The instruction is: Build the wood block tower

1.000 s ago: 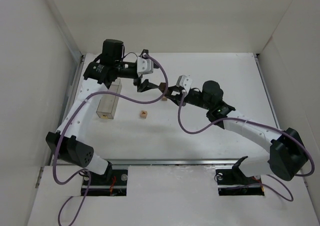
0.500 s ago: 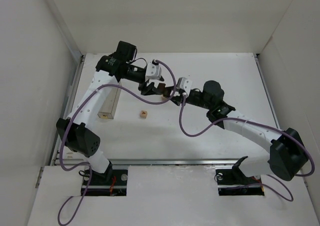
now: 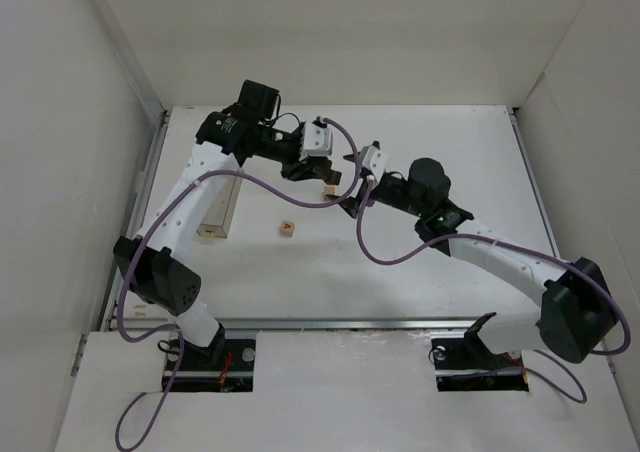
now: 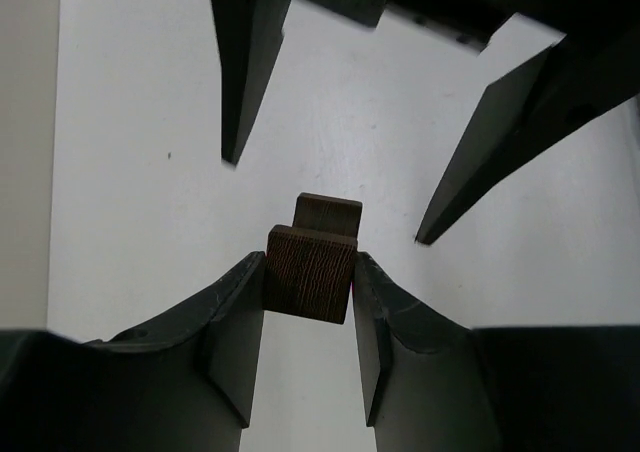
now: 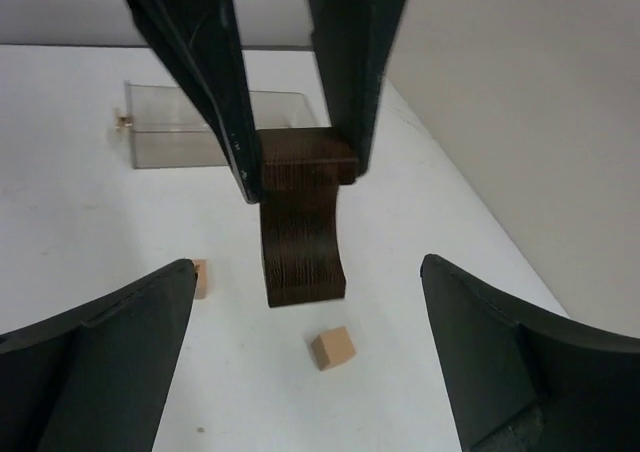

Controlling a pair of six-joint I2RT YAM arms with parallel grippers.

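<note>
A short dark brown tower (image 5: pixel 302 247) of wood blocks is held in the air between the two grippers. My left gripper (image 4: pixel 308 264) is shut on its top dark brown block (image 4: pixel 311 274), one pad on each side. In the right wrist view those left fingers (image 5: pixel 205 82) come down from above onto the tower's top. My right gripper (image 5: pixel 305 272) is open wide, one finger on each side of the tower and clear of it. Seen from above, the left gripper (image 3: pixel 325 175) and right gripper (image 3: pixel 352 194) almost meet. The tower's foot is clear of the table.
A loose tan cube (image 5: pixel 332 348) lies just in front of the tower, also seen from above as a tan cube (image 3: pixel 328 189). Another tan cube (image 3: pixel 287 229) lies nearer the arms. The clear plastic box (image 3: pixel 215 207) stands on the left. White walls (image 3: pixel 120 92) enclose the table.
My left gripper has closed on the tower's top block. My right gripper, shut a second ago, has opened wide and let go.
</note>
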